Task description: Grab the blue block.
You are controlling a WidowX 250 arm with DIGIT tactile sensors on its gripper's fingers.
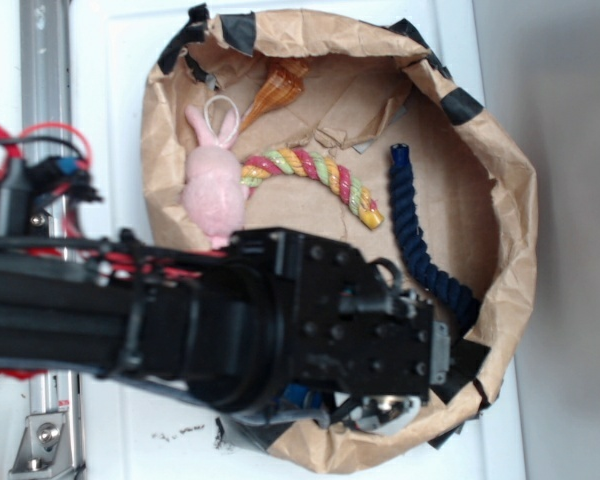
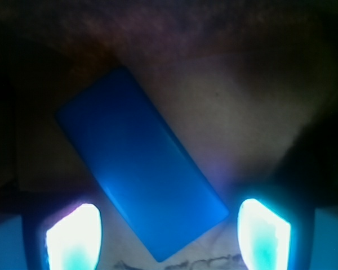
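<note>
Exterior view, arm: the black arm (image 1: 230, 320) reaches across the lower part of the paper-walled bin (image 1: 515, 200) and covers most of its near floor.
Exterior view, blue block: hidden under the wrist housing; only a small blue patch shows beneath it, too small to identify.
Exterior view, gripper: fingertips concealed, so their spacing cannot be read here.
Exterior view, bystanders: pink bunny (image 1: 214, 180), striped rope (image 1: 320, 180), navy rope (image 1: 425, 245) and orange shell (image 1: 275, 92) lie apart from the wrist.
Exterior view, risk: the wrist sits close to the bin's crumpled near wall; descent may snag or drag the paper.
Wrist view, blue block (image 2: 141, 163): lies flat on the brown floor, diagonal, its lower end between the fingers.
Wrist view, gripper (image 2: 168, 239): spread apart, nothing held; both fingertips (image 2: 73, 236) clear of the block.
Wrist view, risk: the block lies skewed to the closing line, so the pads may meet corners and spin or squeeze it out.
Wrist view, obscured: glare washes out the fingertips; frame edges dark; height above the floor unclear.
</note>
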